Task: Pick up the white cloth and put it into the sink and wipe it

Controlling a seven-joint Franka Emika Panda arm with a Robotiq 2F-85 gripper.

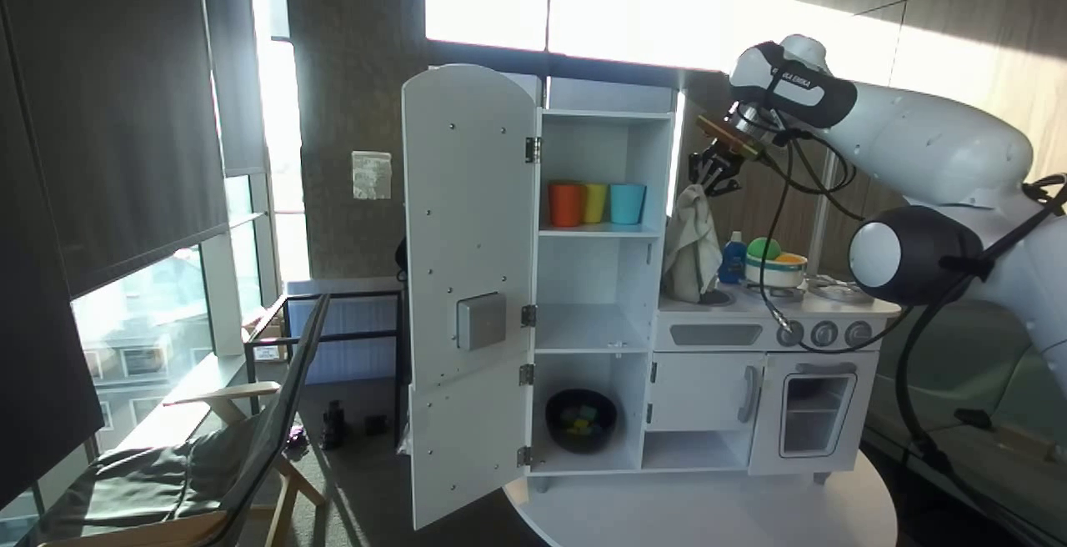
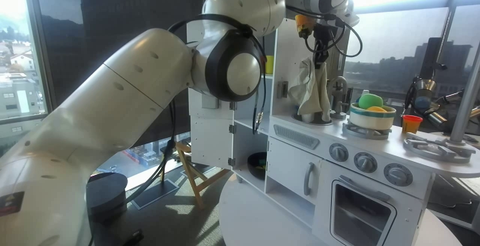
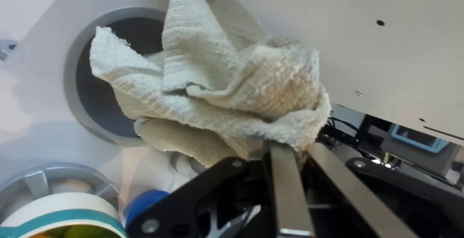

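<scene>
The white cloth hangs in folds from my gripper (image 1: 708, 183); the cloth shows in both exterior views (image 1: 692, 234) (image 2: 309, 88) and in the wrist view (image 3: 203, 85). My gripper also shows in the wrist view (image 3: 298, 149), its fingers closed on the bunched upper end of the cloth. The grey round sink (image 3: 73, 82) lies below in the counter. The cloth's lower end hangs at the sink opening and covers part of it; the sink rim shows in an exterior view (image 2: 325, 123). Whether the cloth touches the sink bottom is hidden.
A tall white cabinet side wall (image 3: 362, 56) stands close beside the cloth. A grey faucet (image 2: 340, 88) rises behind the sink. A white pot (image 2: 372, 118) with green and orange items stands on the burner beside it. A blue bottle (image 1: 733, 262) stands behind.
</scene>
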